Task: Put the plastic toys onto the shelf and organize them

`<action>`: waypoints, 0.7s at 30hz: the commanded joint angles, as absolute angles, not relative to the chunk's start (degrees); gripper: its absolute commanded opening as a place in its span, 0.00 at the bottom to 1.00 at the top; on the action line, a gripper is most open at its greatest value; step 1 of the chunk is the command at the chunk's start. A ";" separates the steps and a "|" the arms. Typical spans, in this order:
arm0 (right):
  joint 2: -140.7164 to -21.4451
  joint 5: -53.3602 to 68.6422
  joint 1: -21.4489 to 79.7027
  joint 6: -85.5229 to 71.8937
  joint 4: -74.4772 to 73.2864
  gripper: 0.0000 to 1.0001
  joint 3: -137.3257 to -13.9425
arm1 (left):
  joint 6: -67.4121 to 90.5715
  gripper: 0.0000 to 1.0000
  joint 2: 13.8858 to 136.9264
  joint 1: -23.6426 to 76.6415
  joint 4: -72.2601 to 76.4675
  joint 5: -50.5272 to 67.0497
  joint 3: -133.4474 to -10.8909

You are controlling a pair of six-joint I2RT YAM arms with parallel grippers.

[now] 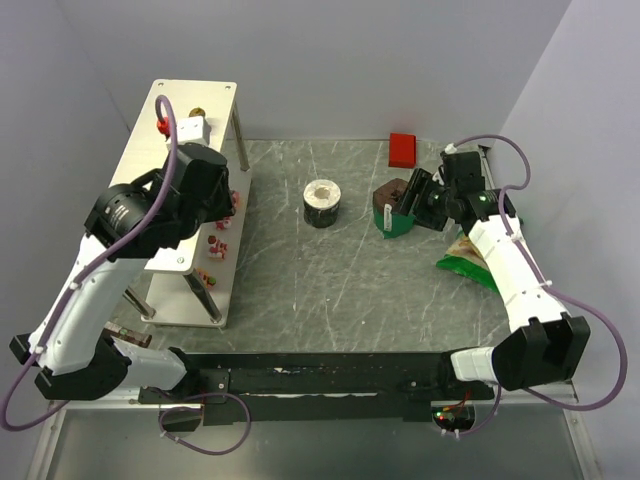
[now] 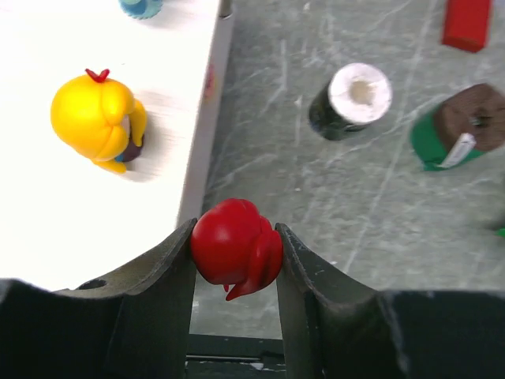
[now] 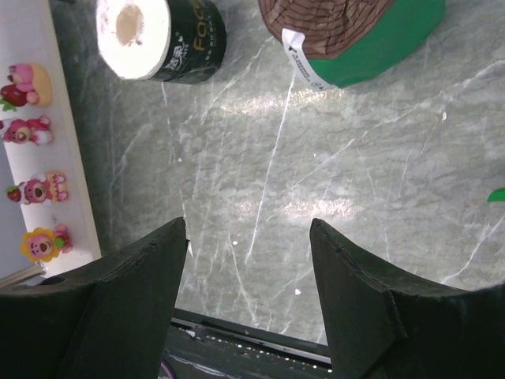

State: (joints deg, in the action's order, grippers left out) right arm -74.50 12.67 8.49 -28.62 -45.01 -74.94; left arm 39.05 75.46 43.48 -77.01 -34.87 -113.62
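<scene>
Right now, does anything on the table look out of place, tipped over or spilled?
Nothing looks spilled or broken. One thing stands out: the green chip bag lies on the table at the right, partly hidden under the right arm, where the arm could catch it. The red toy sits squarely between the left fingers.

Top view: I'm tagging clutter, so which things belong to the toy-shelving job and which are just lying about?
Job: shelf, red toy in the left claw, yellow toy, pink toys.
Lying about: red block, black-wrapped roll, green-and-brown cup, green bag.
</scene>
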 commanded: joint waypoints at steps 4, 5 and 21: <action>-75.32 11.16 8.88 -27.33 -43.69 0.71 -78.05 | 36.91 0.01 70.23 39.20 -78.57 -37.18 -107.06; -75.24 11.16 8.88 -27.33 -43.42 0.71 -77.70 | 36.91 0.01 69.62 38.76 -78.49 -37.35 -106.18; -74.45 11.07 8.96 -28.56 -41.13 0.71 -75.15 | 34.37 0.01 62.32 37.09 -78.57 -39.11 -102.75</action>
